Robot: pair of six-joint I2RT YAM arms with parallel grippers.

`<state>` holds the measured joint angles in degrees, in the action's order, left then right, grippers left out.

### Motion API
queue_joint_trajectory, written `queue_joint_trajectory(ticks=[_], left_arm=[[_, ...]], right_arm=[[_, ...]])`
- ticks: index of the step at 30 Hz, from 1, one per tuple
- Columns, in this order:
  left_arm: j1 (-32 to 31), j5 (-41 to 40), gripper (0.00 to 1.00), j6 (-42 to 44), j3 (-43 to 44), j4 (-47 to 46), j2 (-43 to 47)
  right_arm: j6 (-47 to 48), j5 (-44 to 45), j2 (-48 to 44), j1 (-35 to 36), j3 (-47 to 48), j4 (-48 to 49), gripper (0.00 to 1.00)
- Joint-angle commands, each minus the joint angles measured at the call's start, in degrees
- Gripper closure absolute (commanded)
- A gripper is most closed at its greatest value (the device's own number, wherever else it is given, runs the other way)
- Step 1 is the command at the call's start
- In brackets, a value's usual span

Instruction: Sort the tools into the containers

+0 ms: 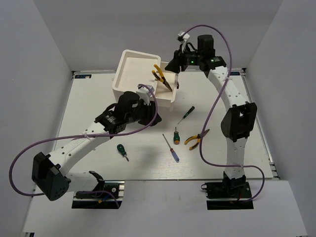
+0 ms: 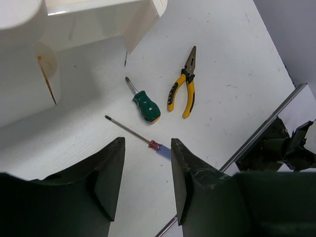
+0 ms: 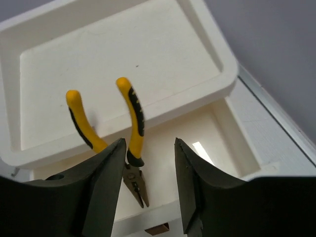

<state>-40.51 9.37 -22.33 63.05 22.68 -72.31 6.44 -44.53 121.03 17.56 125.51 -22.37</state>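
Note:
One pair of yellow-handled pliers (image 3: pixel 133 118) lies tilted, nose down in the pulled-out white drawer (image 3: pixel 222 129), handles leaning on the cabinet's top rim (image 3: pixel 148 106); it also shows in the top view (image 1: pixel 161 77). My right gripper (image 3: pixel 149 144) hangs open just above the pliers, not touching them. My left gripper (image 2: pixel 147 143) is open and empty above the table, over the thin blue-handled screwdriver (image 2: pixel 160 148). Beyond it lie a stubby green screwdriver (image 2: pixel 146 105) and the second pliers (image 2: pixel 183 90). The top view also shows another green screwdriver (image 1: pixel 122 150) and a thin dark one (image 1: pixel 186 114).
The white cabinet (image 1: pixel 134 74) stands at the back centre, its drawer (image 1: pixel 165 97) pulled out to the right. The left gripper (image 1: pixel 149 109) sits right in front of it, the right gripper (image 1: pixel 174 66) beside it. Grey walls enclose the table on three sides.

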Motion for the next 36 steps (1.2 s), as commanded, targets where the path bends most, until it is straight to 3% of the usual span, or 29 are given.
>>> queue_joint_trajectory(ticks=[1, 6, 12, 30, 34, 35, 36], left_arm=[[-0.3, -0.8, 0.47, -0.8, -0.8, 0.4, 2.6], [-0.3, -2.0, 0.47, -1.9, -2.1, 0.4, 4.4], [-0.3, -2.5, 0.47, -1.9, -2.1, 1.5, 5.5], [-0.3, -3.0, 0.47, -1.9, -2.7, 1.5, 5.5], [-0.3, -3.0, 0.47, -1.9, -2.7, 1.5, 5.5], [-0.3, -3.0, 0.47, -1.9, -2.7, 1.5, 5.5], [-0.3, -3.0, 0.47, -1.9, -2.7, 1.5, 5.5]], right_arm=[[5.2, -4.2, -1.1, 1.2, -3.2, 2.6, 0.49], [4.4, -6.9, -1.9, 2.6, -6.7, 9.0, 0.46], [3.4, -4.0, -1.1, 3.9, -6.9, 12.7, 0.43], [-2.0, -3.6, 3.0, 5.4, -4.8, 17.4, 0.42], [-2.1, -3.7, 3.6, 5.4, -4.6, 18.0, 0.58], [-2.7, -3.9, 3.7, 5.3, -4.7, 18.2, 0.71], [-3.4, -4.0, 3.3, 5.1, -5.5, 19.5, 0.79]])
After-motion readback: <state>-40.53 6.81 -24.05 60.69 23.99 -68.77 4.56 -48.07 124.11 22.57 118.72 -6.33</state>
